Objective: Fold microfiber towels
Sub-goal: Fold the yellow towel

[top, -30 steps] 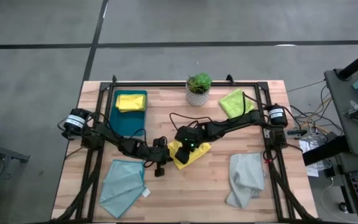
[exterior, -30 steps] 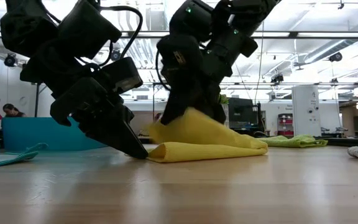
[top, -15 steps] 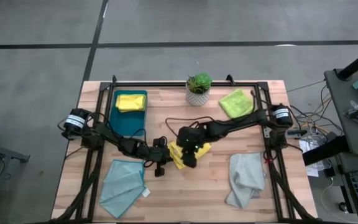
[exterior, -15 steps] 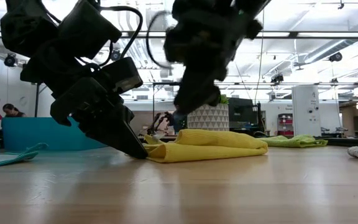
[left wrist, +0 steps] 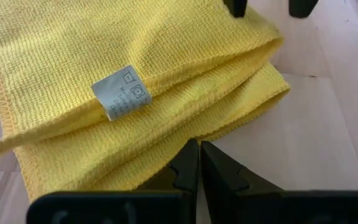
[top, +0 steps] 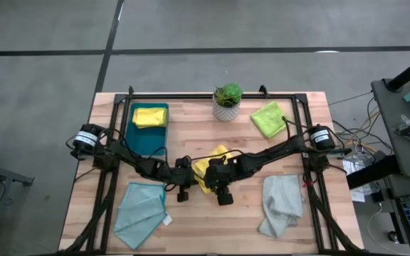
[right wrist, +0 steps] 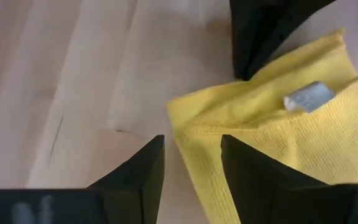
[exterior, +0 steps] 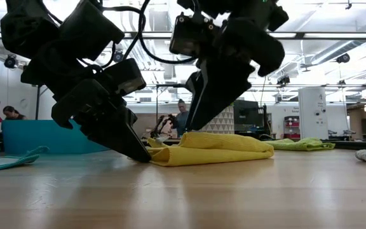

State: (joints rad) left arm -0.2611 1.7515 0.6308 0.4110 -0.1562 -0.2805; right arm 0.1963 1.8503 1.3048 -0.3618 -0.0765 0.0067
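Towel in hand: folded yellow towel [top: 211, 165], mid desk [top: 248, 220], lying between both tools. Left tool [left wrist: 199, 163] is closed, tips pressed on the towel's near edge, pinning it flat, not gripping it. Right tool [right wrist: 190, 163] hovers open w/ nothing held, just over the towel's free corner; towel spreads away from its tips toward the left tool. Long axis runs slantwise from near left to far right. Right arm likely does the next fold. Bare wood around the towel gives room; teal towel [top: 141, 212] & grey towel [top: 280, 203] lie well apart.
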